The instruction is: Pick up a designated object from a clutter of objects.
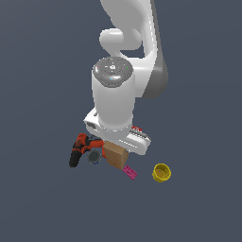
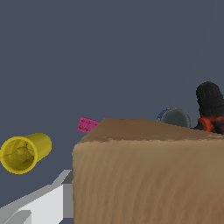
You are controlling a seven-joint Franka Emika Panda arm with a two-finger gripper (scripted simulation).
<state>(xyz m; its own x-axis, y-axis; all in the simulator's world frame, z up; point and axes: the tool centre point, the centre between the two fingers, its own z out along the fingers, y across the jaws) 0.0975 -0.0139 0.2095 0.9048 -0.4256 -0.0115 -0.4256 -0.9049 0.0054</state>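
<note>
- Hanging low over the pile, the arm covers most of the clutter in the exterior view; its gripper sits right at the top of the brown box. Approach looks complete; lift not shown as done.
- Brown box: largest item, in the middle of the pile, between the power drill and the pink block. In the wrist view it fills the near foreground, very close to the camera.
- Whether the box rests on the grey floor or is raised, I cannot tell.
- Long axis: cannot judge; only a short brown stub shows below the hand in the exterior view, and the wrist view shows one broad face plus a receding top.
- Hand state: one pale finger shows beside the box face; the other is out of sight. Contact and width of opening cannot be told.
- Power drill: red-and-black, on the pile's side toward the exterior view's left.
- Yellow cup: upright, apart from the pile.
- Grey can: just beside the box.
- Left to do, by my judgement: confirm the grip, raise the box clear.
</note>
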